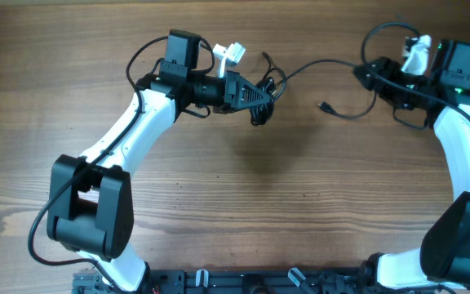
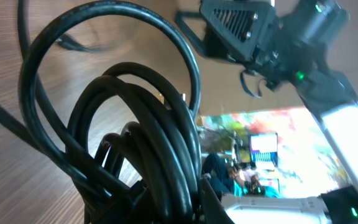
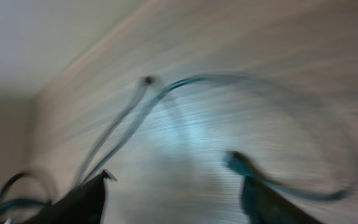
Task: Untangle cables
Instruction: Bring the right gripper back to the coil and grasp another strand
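The cables form a knotted black coil [image 1: 269, 84] at the back middle of the table. My left gripper [image 1: 261, 98] is shut on it. In the left wrist view the coil [image 2: 142, 124] fills the frame as thick looping strands pinched at my left gripper [image 2: 188, 205]. One strand [image 1: 325, 62] runs right from the coil toward my right gripper [image 1: 365, 75]. A loose plug end [image 1: 325, 106] lies on the wood between the arms. The blurred right wrist view shows my right gripper [image 3: 176, 180] open, nothing between its fingers, with thin strands [image 3: 123, 124] on the table ahead.
The wooden table [image 1: 235, 188] spreads out in front of both arms. A black rail [image 1: 259, 282] runs along the near edge between the arm bases. The right arm's own thick wires [image 1: 382, 33] loop at the back right.
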Tool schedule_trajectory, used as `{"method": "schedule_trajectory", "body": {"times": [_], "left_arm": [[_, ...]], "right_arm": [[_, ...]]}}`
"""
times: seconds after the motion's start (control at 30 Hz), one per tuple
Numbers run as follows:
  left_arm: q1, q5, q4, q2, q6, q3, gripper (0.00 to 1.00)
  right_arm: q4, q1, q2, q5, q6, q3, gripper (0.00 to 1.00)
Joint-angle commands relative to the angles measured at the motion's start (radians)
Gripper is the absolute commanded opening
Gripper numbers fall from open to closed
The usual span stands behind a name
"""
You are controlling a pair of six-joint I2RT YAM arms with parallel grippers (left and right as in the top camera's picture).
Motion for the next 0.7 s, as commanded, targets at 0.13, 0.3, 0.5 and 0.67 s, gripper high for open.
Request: {"method": "schedule_trajectory", "body": {"times": [0.13,0.3,0.5,0.67], "left_arm": [[0.002,0.333,0.007,-0.017,0.206,0.005,0.04],[0.002,0.343,0.006,-0.017,0.205,0.005,0.04],[0.002,0.343,0.006,-0.017,0.204,0.005,0.04],[0.002,0.342,0.006,-0.017,0.205,0.005,0.04]], "right_arm": [[0.111,0.122,-0.011,-0.356,-0.063,0.006,0.79],[0.166,0.221,-0.011,-0.262,0.050,0.006,0.79],[0.291,0.234,-0.011,-0.335,0.157,0.006,0.79],[0.348,0.234,-0.011,-0.483,0.154,0.006,0.79]]}}
